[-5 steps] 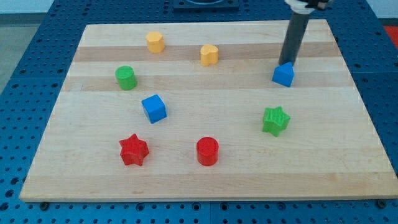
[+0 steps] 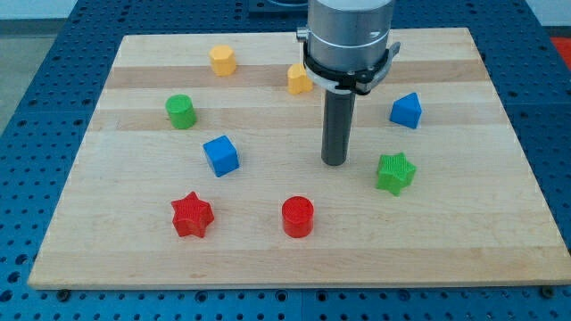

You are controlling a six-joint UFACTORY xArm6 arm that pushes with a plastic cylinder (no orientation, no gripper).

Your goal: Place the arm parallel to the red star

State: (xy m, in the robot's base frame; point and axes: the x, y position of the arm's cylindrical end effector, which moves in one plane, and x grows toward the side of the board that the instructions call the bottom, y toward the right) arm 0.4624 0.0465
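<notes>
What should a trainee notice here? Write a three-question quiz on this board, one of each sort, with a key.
1. True or false: my tip touches the red star.
2. Which block lies nearest my tip?
A. green star
B. green cylinder
C. yellow block at the view's top left
3. Fill in: just to the view's right of the red star stands the red ______.

Key
1. False: the tip stands on bare board, up and to the view's right of the red star.
2. A
3. cylinder
</notes>
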